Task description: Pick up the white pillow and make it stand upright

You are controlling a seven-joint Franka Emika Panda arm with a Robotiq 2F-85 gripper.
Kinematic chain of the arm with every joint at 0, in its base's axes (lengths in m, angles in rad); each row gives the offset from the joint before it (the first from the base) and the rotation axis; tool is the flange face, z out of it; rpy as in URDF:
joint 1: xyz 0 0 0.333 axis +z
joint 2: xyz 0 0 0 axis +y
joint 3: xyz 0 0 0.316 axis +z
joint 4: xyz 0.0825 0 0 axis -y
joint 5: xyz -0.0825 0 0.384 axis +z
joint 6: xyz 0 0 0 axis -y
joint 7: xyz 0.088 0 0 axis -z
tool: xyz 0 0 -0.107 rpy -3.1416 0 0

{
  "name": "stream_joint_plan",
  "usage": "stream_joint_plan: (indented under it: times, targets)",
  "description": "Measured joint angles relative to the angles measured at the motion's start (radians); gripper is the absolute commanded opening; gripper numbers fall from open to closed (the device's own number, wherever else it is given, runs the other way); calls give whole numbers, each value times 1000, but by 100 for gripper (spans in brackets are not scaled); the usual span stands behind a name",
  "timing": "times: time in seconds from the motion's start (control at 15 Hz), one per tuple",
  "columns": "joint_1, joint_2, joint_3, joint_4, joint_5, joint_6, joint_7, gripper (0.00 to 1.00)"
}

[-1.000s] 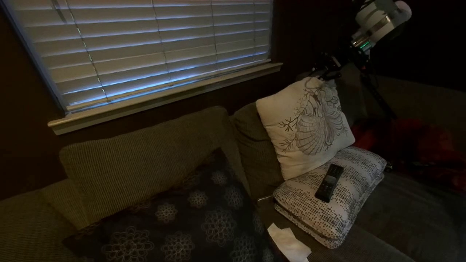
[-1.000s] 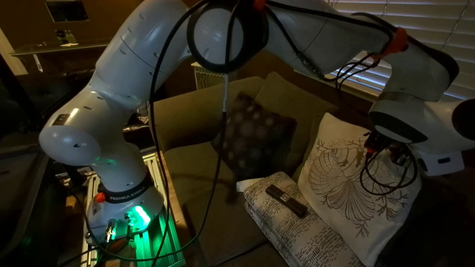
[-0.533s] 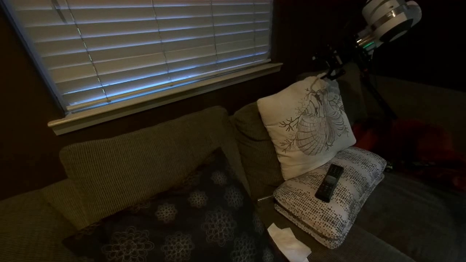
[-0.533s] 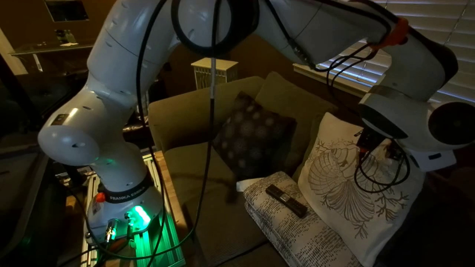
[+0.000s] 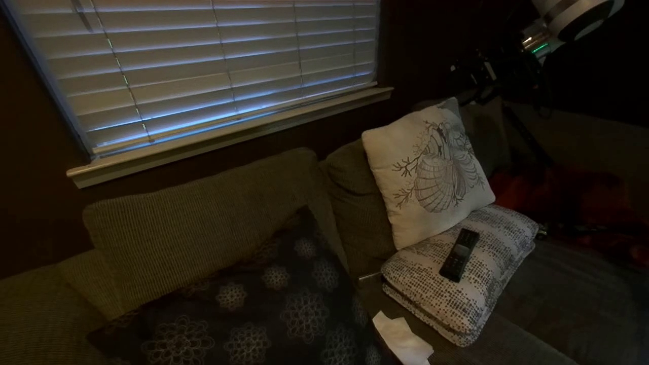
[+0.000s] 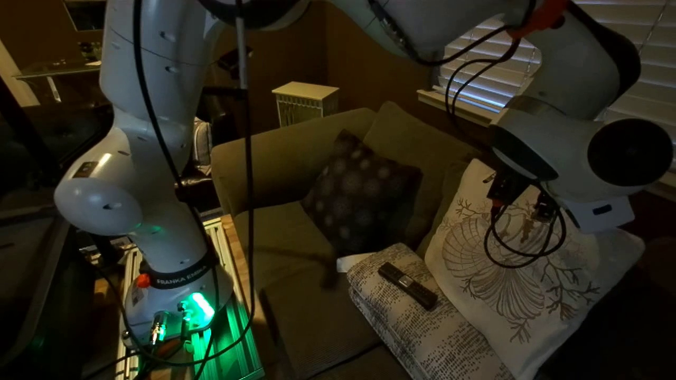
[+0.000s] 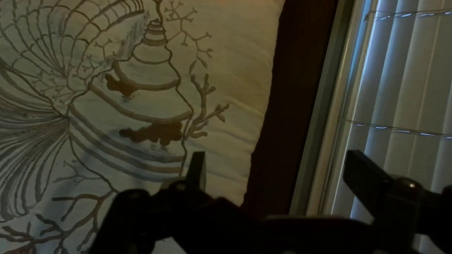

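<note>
The white pillow (image 5: 428, 167) stands tilted on its lower edge, leaning on the sofa back, with its shell drawing facing out. Its bottom touches the dotted folded cushion. The arm's wrist and cables cover part of the pillow (image 6: 491, 285) in an exterior view. My gripper (image 7: 277, 160) is open, its fingers wide apart with nothing between them. In the wrist view one finger (image 7: 196, 169) shows in front of the pillow's (image 7: 226, 70) face and the other in front of the blinds. An exterior view shows the dark gripper just above and beside the pillow's top corner, its fingertips hard to make out.
A black remote (image 5: 459, 255) lies on the dotted cushion (image 5: 431, 299). The dark flowered pillow (image 5: 253, 309) leans on the sofa back (image 5: 203, 223) further along. A white paper (image 5: 403, 337) lies near it. The window sill (image 5: 228, 132) runs behind the sofa.
The gripper has opened and drawn up and back from the pillow's top corner, which it was touching before. Freed, that corner now points up; the pillow has shifted slightly but still stands.
</note>
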Motion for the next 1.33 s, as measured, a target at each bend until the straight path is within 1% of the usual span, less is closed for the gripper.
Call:
stream_joint_plan:
  times: [0.2,0.53,0.73,0.87,1.13,1.33]
  targets:
    - [26,-66,-24,-93,-78,52,0,100]
    - [95,-193,-58,-308,-327,257,4,100]
    - [116,-264,-59,-434,-489,358,12,100]
    - [119,-305,-51,-509,-564,406,6,100]
    - [147,-373,-51,-642,-651,486,-10,100]
    - [172,-404,-42,-719,-669,552,-23,100]
